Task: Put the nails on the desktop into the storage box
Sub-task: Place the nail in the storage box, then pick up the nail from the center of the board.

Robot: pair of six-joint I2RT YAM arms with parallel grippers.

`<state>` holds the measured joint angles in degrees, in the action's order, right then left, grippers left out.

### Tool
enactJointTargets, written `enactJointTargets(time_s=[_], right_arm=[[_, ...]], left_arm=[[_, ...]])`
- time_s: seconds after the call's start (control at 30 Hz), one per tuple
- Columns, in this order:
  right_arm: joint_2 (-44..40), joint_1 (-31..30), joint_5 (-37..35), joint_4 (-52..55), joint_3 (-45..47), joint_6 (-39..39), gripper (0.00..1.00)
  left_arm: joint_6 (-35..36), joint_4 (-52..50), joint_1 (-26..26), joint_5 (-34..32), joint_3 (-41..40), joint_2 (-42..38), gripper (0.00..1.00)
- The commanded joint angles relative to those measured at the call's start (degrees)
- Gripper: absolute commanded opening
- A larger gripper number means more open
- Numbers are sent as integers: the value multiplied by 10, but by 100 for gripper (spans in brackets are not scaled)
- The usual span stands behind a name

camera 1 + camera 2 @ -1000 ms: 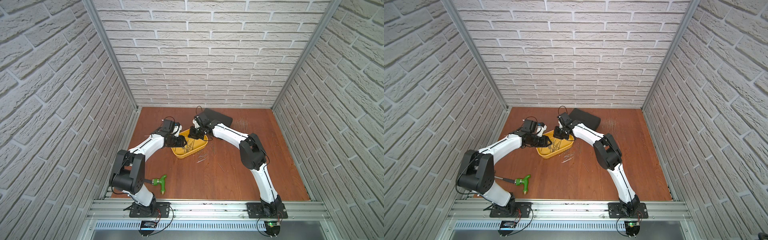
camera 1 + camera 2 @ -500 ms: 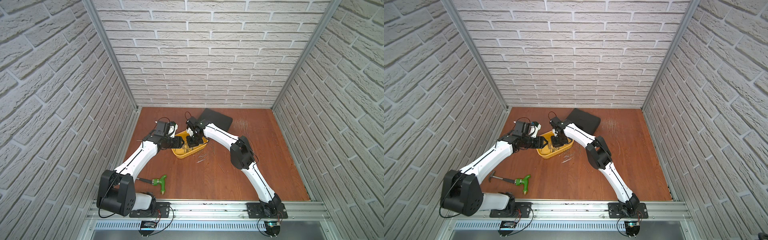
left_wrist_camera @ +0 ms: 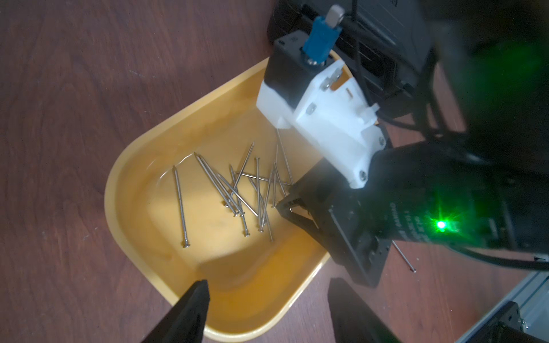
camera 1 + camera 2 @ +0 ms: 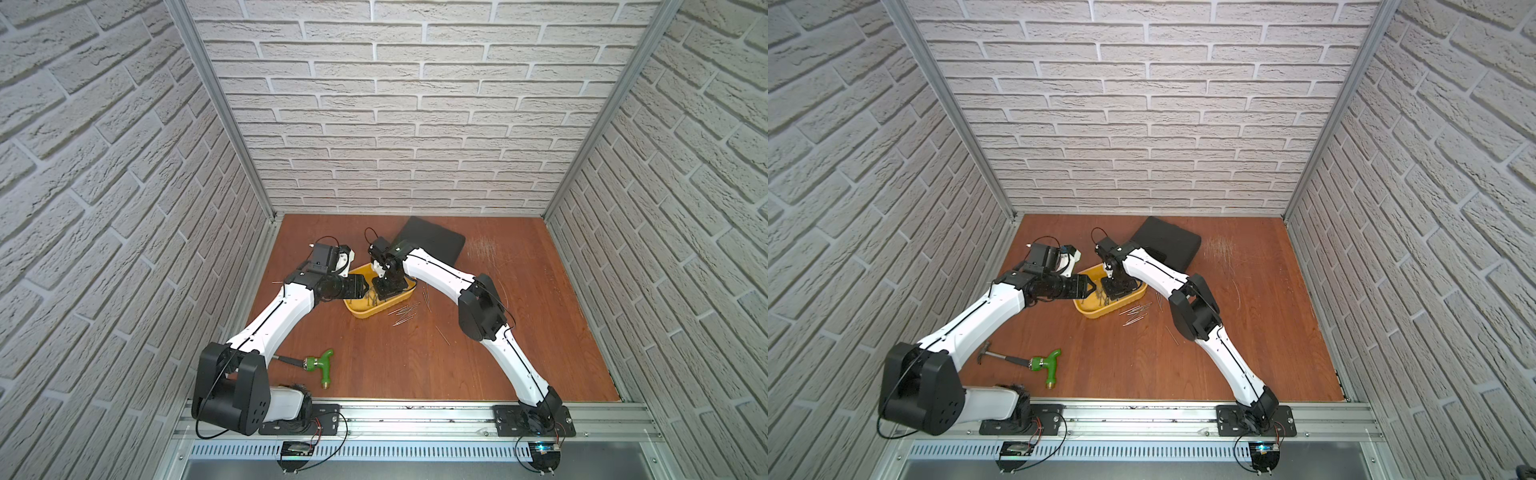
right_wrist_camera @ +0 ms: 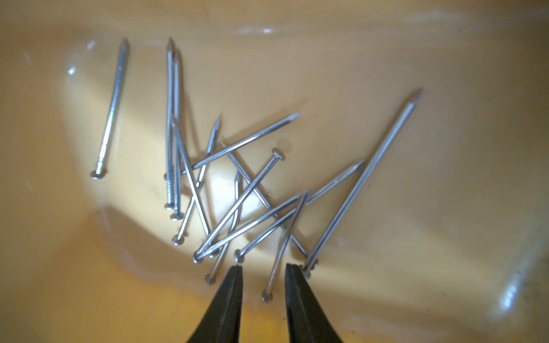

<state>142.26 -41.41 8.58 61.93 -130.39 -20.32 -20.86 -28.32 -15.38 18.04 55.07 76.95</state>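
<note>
Roughly a dozen nails [image 5: 243, 142] lie in the yellow storage box [image 3: 133, 208]. The right gripper [image 5: 263, 266] hangs over them, jaws parted. The left gripper [image 3: 269, 282] gapes empty at the rim.

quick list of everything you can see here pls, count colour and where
nails in the box: over a dozen, silver-grey, crisscrossed on the box floor
loose nails: several, silver-grey, on the desktop beside the box
storage box: one, yellow, mid-desktop
case: one, black, behind the box
hammer: one, green handle, near the left arm's base
desktop: one, reddish-brown
left gripper: one, black, open at the box rim
right gripper: one, black, open above the boxed nails
</note>
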Motion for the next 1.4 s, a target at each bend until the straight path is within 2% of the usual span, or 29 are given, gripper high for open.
enactJointTargets(time_s=[0.0,0.07,0.13,0.23,0.43,0.5,0.6,0.67,0.83,0.93,1.23,1.37], right_arm=[[-102,-10,-8,-31,19,12,33],[-151,-15,-5,-55,63,18,34],[-207,-17,-15,-72,127,18,35],[-300,-17,-40,-85,238,21,37],[-462,-15,-56,-88,480,12,42],[-513,-15,-58,-102,561,-9,46],[-564,-15,-71,-122,650,-32,53],[-573,-15,-75,-129,679,-32,60],[-543,-8,-94,-157,704,-9,60],[-500,-2,-101,-165,693,11,57],[-441,13,-94,-197,703,21,48],[-421,13,-104,-195,707,22,38]], left_arm=[[-6,0,6,4,3,-23,72],[-5,-1,6,4,5,-30,80],[-1,-1,6,5,6,-38,98],[-2,8,10,15,1,-46,98],[-58,14,20,47,-14,-33,98],[-62,28,18,95,-25,-21,98],[-70,46,-8,111,-45,-19,98],[-73,55,-33,103,-53,-19,98],[-85,66,-94,57,-56,-8,98],[-94,68,-111,41,-60,-13,98],[-81,46,-108,30,-55,-18,98],[-80,46,-103,30,-60,-17,98]])
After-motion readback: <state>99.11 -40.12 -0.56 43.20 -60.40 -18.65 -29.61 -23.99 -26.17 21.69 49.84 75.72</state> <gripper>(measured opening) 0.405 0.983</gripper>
